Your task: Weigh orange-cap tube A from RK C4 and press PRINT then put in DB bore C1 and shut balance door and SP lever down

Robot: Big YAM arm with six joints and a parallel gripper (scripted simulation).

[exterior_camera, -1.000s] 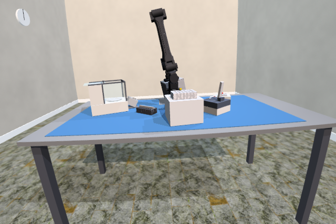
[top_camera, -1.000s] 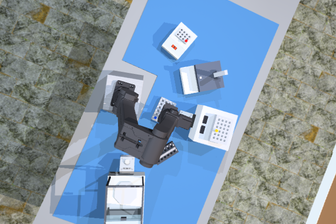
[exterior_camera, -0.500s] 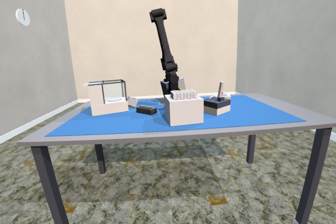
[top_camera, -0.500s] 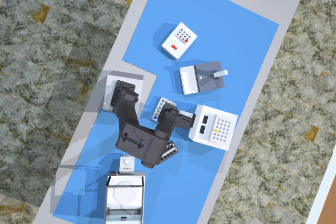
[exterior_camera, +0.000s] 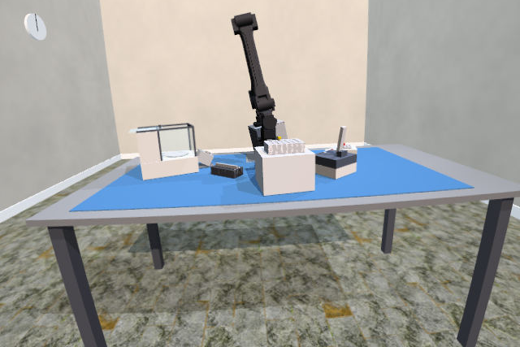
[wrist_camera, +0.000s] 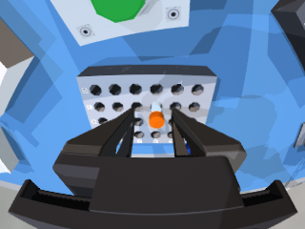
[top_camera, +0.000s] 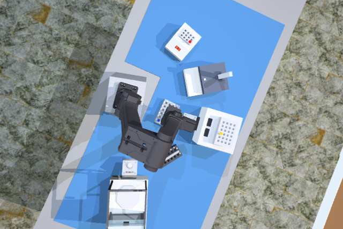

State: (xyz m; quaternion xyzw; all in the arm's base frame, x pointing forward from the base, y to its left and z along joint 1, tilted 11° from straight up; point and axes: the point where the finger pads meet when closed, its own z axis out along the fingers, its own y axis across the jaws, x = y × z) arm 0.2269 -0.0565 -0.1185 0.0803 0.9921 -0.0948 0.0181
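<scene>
Tube A [wrist_camera: 156, 119], orange-capped, stands in bore C4 of the tube rack [wrist_camera: 211, 97]. My gripper [wrist_camera: 152, 113] is partly open above the rack, one finger on each side of the cap, gripping nothing. The arm hides the fingers in the top view. The balance [top_camera: 109, 207] [exterior_camera: 170, 168] has its top door [top_camera: 126, 218] [exterior_camera: 135, 130] slid back, open, and a bare pan [top_camera: 127, 197] [exterior_camera: 176, 153]. The PRINT key [top_camera: 129, 165] is on its front. The dry block [top_camera: 183, 51] is at the upper part of the mat. The SP lever [top_camera: 224, 75] [exterior_camera: 341, 138] stands up.
A blue-capped tube [top_camera: 158, 120] [wrist_camera: 189, 149] stands in the rack. The large white mixer [top_camera: 198, 138] [exterior_camera: 288, 175] holds a yellow-capped tube [top_camera: 221, 133] [exterior_camera: 279, 138]; a green disc [wrist_camera: 118, 9] lies beyond the rack. The magnet block [top_camera: 173, 154] [exterior_camera: 227, 171] is between mixer and balance. A red-capped tube [top_camera: 189, 41] sits in the dry block.
</scene>
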